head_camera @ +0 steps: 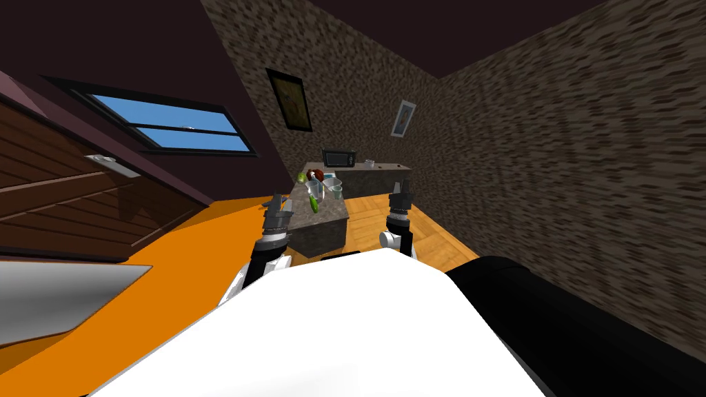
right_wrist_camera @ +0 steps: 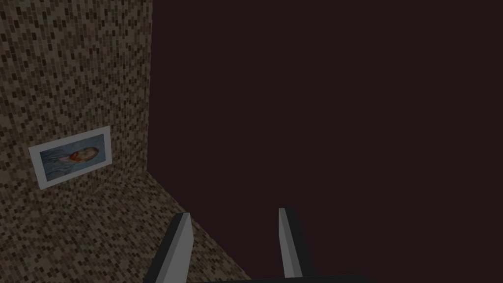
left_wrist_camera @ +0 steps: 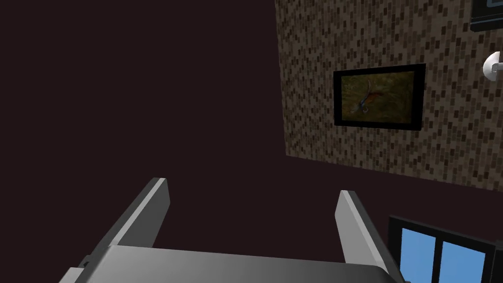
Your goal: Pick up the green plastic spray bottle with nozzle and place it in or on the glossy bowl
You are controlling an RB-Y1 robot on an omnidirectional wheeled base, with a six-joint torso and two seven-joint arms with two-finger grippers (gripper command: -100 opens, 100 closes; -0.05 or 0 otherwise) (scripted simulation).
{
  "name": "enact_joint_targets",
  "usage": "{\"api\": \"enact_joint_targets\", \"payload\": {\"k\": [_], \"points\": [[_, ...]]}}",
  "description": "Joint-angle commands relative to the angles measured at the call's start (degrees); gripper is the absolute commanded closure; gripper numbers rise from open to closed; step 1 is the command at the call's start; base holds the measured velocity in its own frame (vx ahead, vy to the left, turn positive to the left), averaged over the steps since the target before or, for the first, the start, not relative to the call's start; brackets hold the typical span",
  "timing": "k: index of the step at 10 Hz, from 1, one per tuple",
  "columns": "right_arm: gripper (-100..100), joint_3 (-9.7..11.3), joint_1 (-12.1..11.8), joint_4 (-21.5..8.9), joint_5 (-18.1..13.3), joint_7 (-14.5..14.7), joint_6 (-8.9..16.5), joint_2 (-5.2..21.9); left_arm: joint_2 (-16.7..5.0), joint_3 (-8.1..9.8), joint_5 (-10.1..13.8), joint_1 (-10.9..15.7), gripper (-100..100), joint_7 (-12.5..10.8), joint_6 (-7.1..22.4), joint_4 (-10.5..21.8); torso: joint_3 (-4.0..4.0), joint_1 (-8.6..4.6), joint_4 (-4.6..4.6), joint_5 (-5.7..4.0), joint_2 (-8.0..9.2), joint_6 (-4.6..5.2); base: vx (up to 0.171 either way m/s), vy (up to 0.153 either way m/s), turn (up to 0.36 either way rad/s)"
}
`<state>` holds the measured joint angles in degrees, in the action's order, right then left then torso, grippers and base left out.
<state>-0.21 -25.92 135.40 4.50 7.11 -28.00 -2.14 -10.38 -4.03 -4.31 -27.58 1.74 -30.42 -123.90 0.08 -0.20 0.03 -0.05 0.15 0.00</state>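
On the speckled counter island ahead lies a small green bottle. Just right of it stands a pale, see-through bowl. My left gripper is raised at the island's near left corner, short of the bottle. In the left wrist view the left gripper is wide open and holds nothing. My right gripper is raised to the right of the island, over the wooden floor. Seen from its own wrist, the right gripper stands partly open with nothing between its fingers.
A red object and a small green one sit at the island's far end. Behind them a second counter carries a microwave. An orange floor lies to the left, and a black sofa-like shape to the near right.
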Motion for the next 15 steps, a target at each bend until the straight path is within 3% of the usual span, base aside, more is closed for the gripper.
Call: {"api": "enact_joint_targets", "payload": {"k": [1, 10, 15], "points": [[0, 0.0, 0.0, 0.0, 0.0, 0.0, 0.0, 0.0, -1.7, -0.11, -0.5, 0.1, -100, 0.8, 1.5, 1.8, 0.0, 0.0, 0.0, 0.0, 0.0, 0.0, -0.044, -0.066, -0.013], [0, 0.0, 0.0, 0.0, 0.0, 0.0, 0.0, 0.0, -11.4, 0.68, -3.1, 0.0, -100, 4.6, 8.5, 12.9, 0.0, -0.15, 0.0, -0.04, 0.0, 0.0, -0.048, -0.086, -0.013], [0, 0.0, 0.0, 0.0, 0.0, 0.0, 0.0, 0.0, -17.6, 2.86, -5.4, -0.2, -100, 6.7, 13.1, 18.1, -0.13, -0.14, -0.04, -0.04, -0.25, 0.0, 0.013, -0.097, -0.032]]}}
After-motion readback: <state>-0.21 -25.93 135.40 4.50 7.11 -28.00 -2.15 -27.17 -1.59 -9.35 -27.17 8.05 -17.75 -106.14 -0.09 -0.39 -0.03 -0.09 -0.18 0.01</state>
